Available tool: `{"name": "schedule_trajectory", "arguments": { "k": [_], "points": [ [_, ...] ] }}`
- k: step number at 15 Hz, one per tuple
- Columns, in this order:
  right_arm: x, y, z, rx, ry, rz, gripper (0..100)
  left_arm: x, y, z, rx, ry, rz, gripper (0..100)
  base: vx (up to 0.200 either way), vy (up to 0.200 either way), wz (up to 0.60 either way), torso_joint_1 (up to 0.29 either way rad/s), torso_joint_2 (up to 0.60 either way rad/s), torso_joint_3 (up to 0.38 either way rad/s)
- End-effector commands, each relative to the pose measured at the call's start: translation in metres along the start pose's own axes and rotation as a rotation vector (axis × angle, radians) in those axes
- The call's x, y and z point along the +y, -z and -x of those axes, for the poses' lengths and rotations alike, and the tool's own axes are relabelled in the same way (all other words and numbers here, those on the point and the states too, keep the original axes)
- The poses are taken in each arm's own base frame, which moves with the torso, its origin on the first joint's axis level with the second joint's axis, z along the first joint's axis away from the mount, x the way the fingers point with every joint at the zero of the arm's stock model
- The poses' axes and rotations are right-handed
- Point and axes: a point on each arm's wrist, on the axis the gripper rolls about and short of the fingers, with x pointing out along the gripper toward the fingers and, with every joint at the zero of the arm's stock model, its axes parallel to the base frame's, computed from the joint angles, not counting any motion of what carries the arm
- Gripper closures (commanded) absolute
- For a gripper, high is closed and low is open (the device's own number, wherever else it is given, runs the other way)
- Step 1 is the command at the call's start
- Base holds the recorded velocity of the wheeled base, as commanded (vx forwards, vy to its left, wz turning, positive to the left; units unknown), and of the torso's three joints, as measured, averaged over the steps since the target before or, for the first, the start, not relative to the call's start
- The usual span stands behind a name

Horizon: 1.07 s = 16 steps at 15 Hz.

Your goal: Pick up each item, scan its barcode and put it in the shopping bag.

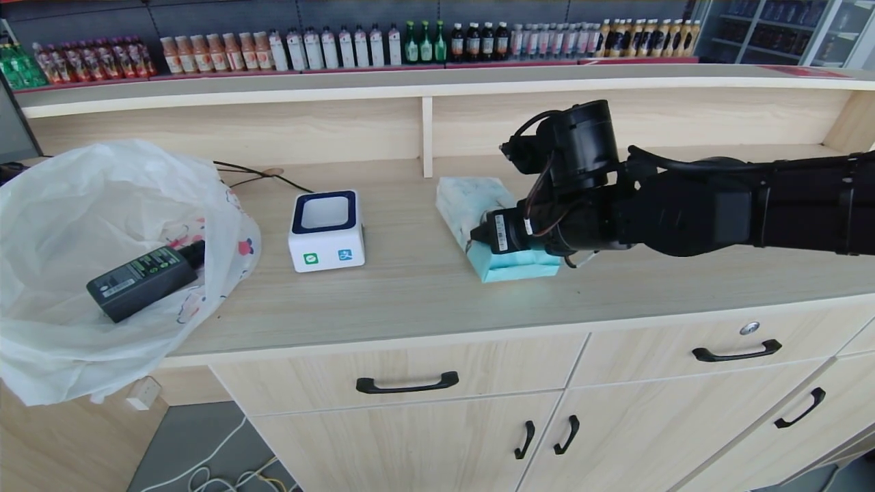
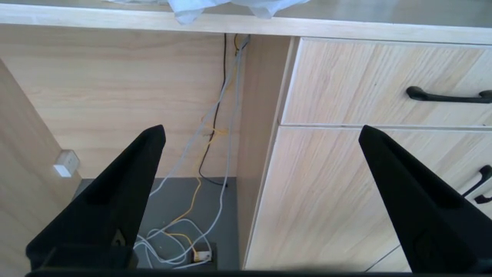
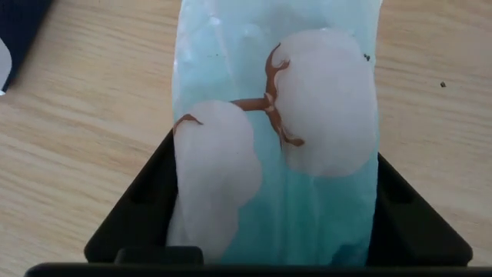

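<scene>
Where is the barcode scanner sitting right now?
In the head view the scanner sits on the counter, between the shopping bag on the robot's left and the tissue pack on its right.

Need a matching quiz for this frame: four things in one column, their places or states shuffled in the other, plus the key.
Things:
1. tissue pack
2. scanner
3. black adapter
4. left gripper

Places or states:
A. inside the shopping bag
B. open, low in front of the cabinet
C. on the counter, between bag and tissue pack
D. between the fingers of the right gripper

Pairs: 1-D, 2-C, 3-A, 4-B
</scene>
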Motion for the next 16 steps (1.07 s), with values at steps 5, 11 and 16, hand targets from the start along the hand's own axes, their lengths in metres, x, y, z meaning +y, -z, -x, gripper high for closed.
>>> {"name": "schedule_trajectory", "arguments": {
  "k": [5, 11, 16],
  "points": [
    [-0.013, -0.015, 0.083, -0.094, 0.014, 0.014, 100, 0.0, 0.0, 0.0, 0.0, 0.0, 0.0, 0, 0.0, 0.0, 0.0, 0.0, 0.0, 0.0],
    [-0.03, -0.018, 0.156, -0.192, 0.051, 0.023, 100, 0.0, 0.0, 0.0, 0.0, 0.0, 0.0, 0, 0.0, 0.0, 0.0, 0.0, 0.0, 0.0],
    [-0.037, 0.003, 0.189, -0.191, 0.037, 0.0, 100, 0.0, 0.0, 0.0, 0.0, 0.0, 0.0, 0, 0.0, 0.0, 0.0, 0.0, 0.0, 0.0]
  ]
}}
